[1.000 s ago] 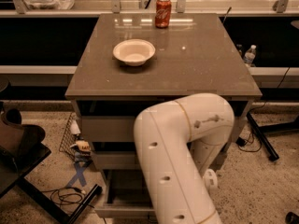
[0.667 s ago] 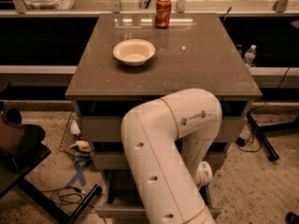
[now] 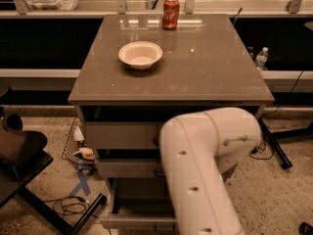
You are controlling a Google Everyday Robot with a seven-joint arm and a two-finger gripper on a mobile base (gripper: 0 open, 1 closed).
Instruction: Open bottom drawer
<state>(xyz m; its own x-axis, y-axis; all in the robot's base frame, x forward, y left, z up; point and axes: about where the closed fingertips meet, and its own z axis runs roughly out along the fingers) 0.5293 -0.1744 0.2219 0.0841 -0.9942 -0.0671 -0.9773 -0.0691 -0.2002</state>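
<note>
The grey cabinet has three drawers under a brown tabletop (image 3: 215, 77). The bottom drawer (image 3: 129, 222) stands pulled out toward me, with its dark inside (image 3: 139, 196) showing behind the flat grey front. The middle drawer front (image 3: 124, 168) and the top drawer front (image 3: 120, 135) are closed above it. My white arm (image 3: 208, 165) crosses the right half of the cabinet front. My gripper is hidden behind the arm, low in front of the drawers, so it does not show.
A white bowl (image 3: 140, 54) and a red soda can (image 3: 170, 12) stand on the tabletop. A dark chair (image 3: 19, 155) and floor cables (image 3: 68, 207) are at left. A wire basket (image 3: 73, 141) leans by the cabinet. A water bottle (image 3: 261, 58) is at right.
My arm's elbow swung left across the cabinet front, then back to the right. The bottom drawer stands pulled out in all the frames.
</note>
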